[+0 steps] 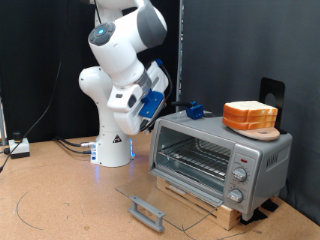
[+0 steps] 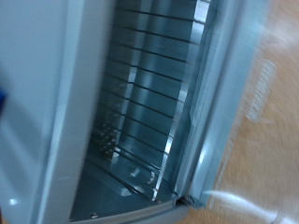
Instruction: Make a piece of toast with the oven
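The silver-grey oven (image 1: 262, 152) stands at the exterior view's right, its glass door (image 1: 172, 200) swung down flat with the bar handle (image 1: 147, 212) at the front. Its wire rack (image 1: 195, 155) looks bare. A pile of bread slices (image 1: 250, 116) lies on the oven's top; no single piece of toast shows apart from it. My gripper (image 1: 149, 112) hangs by the oven's upper corner on the exterior view's left, above the open door. The wrist view looks close into the oven cavity (image 2: 112, 177) and its rack (image 2: 154, 93); no fingers show there.
A small blue object (image 1: 195, 109) sits on the oven's top near the gripper. The oven rests on a wooden board (image 1: 205, 203) on the brown table (image 1: 60, 200). Knobs (image 1: 239, 176) run down its front. Cables (image 1: 70, 145) lie by the robot's base.
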You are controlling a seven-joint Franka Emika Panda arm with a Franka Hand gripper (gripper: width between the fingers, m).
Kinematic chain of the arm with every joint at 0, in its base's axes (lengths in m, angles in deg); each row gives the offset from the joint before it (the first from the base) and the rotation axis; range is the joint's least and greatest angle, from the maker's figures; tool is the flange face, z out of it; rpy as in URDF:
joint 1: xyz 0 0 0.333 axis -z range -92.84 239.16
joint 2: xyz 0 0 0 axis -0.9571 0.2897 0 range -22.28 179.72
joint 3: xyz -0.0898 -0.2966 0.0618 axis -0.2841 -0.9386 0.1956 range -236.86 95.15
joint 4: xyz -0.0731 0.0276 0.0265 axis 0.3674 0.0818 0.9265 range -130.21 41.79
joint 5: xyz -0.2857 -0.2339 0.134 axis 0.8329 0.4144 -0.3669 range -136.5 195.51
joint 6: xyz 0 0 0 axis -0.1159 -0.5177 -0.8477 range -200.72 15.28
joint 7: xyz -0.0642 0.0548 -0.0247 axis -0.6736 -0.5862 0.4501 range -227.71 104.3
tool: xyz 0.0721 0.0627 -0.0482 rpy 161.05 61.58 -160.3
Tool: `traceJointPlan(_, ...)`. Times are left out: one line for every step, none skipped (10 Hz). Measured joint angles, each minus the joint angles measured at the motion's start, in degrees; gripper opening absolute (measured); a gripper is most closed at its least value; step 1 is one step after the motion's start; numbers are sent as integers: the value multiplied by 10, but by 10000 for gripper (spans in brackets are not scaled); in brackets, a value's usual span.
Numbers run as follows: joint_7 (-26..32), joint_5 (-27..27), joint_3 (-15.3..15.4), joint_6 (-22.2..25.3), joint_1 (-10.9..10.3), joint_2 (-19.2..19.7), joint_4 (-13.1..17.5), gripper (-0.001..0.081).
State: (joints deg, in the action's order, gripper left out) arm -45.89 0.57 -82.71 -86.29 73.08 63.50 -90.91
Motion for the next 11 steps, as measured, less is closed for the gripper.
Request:
traceJointPlan(58, 1, 1, 17, -7, -16, 1, 807)
traceJointPlan(111, 12, 4, 26, -13, -33, 3, 807)
traceJointPlan(159, 29, 8, 36, -20, -50, 5, 807)
traceJointPlan(184, 40, 12, 49, -25, -67, 9, 807)
traceJointPlan(199, 49, 14, 57, -27, -77, 10, 807)
traceJointPlan(190, 47, 14, 57, -26, -76, 9, 807)
traceJointPlan(214, 35, 14, 49, -30, -79, 9, 807)
traceJointPlan(255, 15, 15, 42, -37, -95, 8, 807)
traceJointPlan(287, 1, 15, 40, -44, -115, 6, 807)
traceJointPlan(309, -2, 16, 41, -49, -136, 2, 807)
traceJointPlan(310, 0, 21, 50, -50, -156, -1, 807)
